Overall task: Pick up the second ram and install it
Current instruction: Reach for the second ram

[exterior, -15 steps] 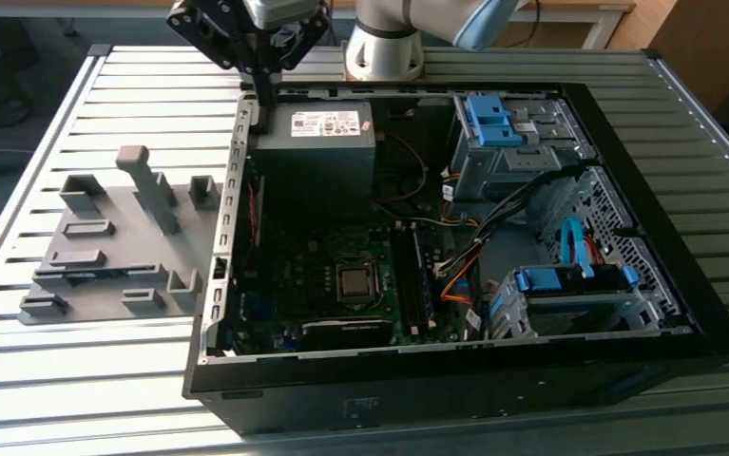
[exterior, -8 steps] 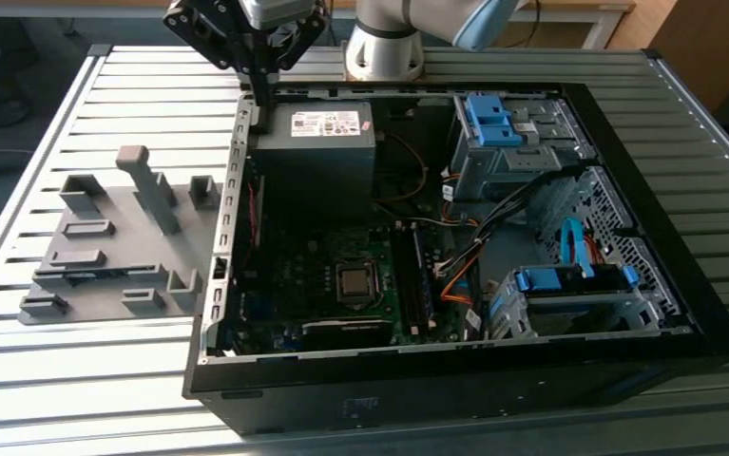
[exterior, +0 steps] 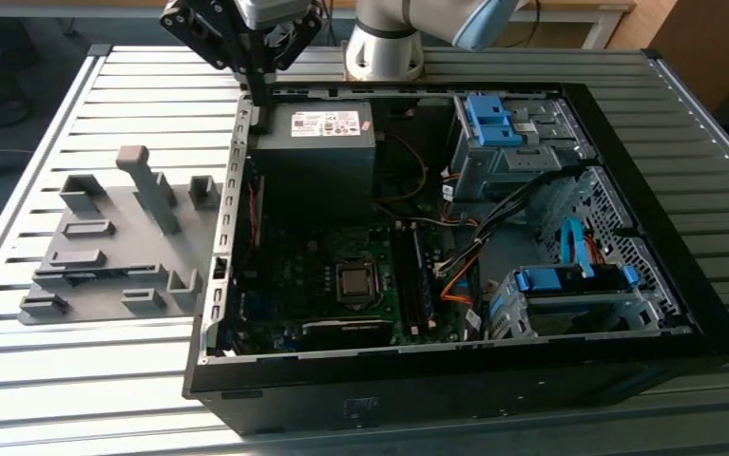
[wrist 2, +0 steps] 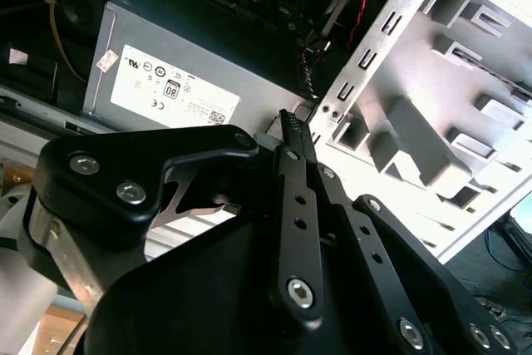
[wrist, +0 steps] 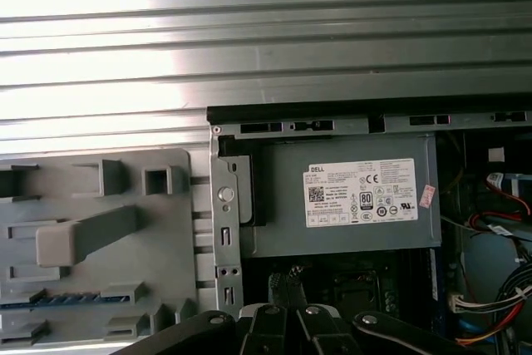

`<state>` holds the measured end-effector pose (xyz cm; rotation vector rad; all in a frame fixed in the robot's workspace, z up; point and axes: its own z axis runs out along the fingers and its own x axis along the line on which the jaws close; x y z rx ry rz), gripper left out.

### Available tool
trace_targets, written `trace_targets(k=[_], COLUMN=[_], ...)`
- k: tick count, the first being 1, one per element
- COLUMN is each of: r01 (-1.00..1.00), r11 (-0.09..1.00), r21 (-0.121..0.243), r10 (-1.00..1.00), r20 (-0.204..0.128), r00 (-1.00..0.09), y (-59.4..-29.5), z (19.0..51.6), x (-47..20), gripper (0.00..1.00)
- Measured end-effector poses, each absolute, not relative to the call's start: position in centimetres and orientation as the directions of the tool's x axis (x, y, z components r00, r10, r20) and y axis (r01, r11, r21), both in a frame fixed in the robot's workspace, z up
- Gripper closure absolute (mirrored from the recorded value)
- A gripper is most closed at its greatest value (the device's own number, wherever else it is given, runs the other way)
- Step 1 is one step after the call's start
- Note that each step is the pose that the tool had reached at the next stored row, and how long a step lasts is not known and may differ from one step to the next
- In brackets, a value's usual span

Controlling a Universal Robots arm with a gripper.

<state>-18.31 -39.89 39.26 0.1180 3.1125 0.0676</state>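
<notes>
1. First wrist view: the gripper [wrist: 287,275], jaws together and empty, is hovering over the case wall [wrist: 224,230].
2. The ram [wrist: 75,298] is lying in the gray holder [wrist: 50,205]; closed jaws are well away from it.

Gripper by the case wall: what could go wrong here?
The black gripper hangs near the open computer case's metal side wall, beside the grey power supply; it may clip that wall. The thin blue-green ram strip lies low in the grey slotted holder, among raised posts that may block the approach.
</notes>
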Motion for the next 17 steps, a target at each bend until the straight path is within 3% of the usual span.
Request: trace_targets(k=[17], r01=[0.075], r11=[0.996], r21=[0.044], r10=[0.076], r20=[-0.024], r00=[-0.997], y=[-39.89], z=[39.25], x=[-18.93], gripper=[0.89])
